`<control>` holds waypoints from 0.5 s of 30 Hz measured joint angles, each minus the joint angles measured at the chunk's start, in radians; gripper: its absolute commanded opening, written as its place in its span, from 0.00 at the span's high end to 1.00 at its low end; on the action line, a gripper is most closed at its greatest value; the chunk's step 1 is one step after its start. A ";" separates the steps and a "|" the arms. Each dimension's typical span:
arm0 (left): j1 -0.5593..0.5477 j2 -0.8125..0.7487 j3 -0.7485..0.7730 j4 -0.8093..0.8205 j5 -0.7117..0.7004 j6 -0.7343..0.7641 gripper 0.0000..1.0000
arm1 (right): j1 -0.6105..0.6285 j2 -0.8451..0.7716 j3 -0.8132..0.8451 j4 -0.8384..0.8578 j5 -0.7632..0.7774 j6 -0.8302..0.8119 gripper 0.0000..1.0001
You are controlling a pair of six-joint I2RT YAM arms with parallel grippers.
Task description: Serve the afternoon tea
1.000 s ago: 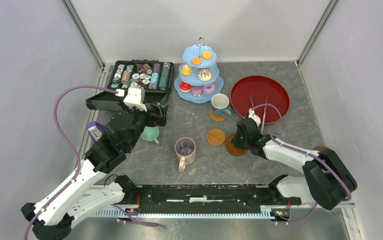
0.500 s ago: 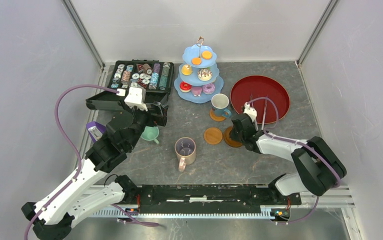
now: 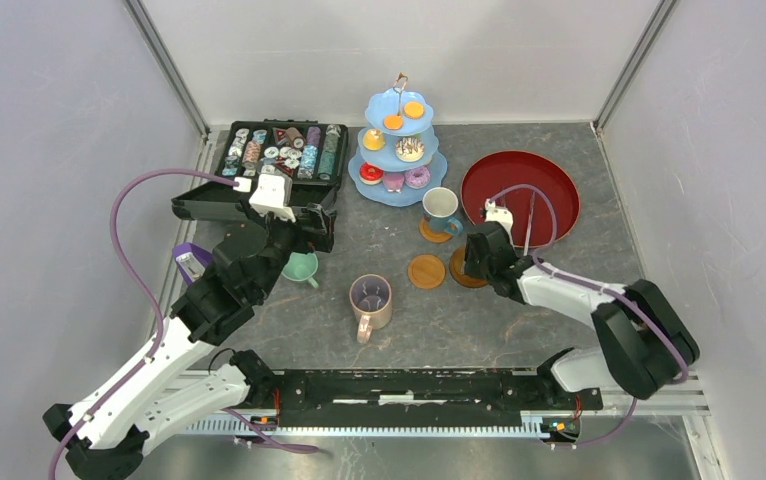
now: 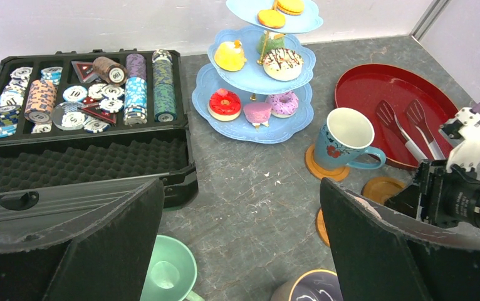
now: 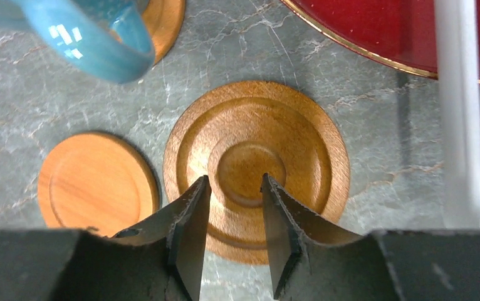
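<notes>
Over the dark coaster (image 5: 256, 125), right hand (image 5: 234, 183) half-open

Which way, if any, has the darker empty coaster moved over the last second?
Yes. The darker coaster has slid toward the red tray, away from the table's near edge. It now lies level with the lighter coaster beside it.
</notes>
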 measured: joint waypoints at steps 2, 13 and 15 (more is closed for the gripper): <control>0.000 0.000 0.000 0.000 0.000 0.000 0.00 | 0.005 -0.045 0.000 -0.042 -0.013 -0.021 0.47; 0.000 0.002 0.000 0.000 0.001 0.000 0.00 | 0.165 -0.236 0.093 -0.241 -0.147 -0.128 0.18; 0.000 0.003 0.000 0.000 0.001 0.000 0.00 | 0.223 -0.234 0.135 -0.257 -0.163 -0.130 0.17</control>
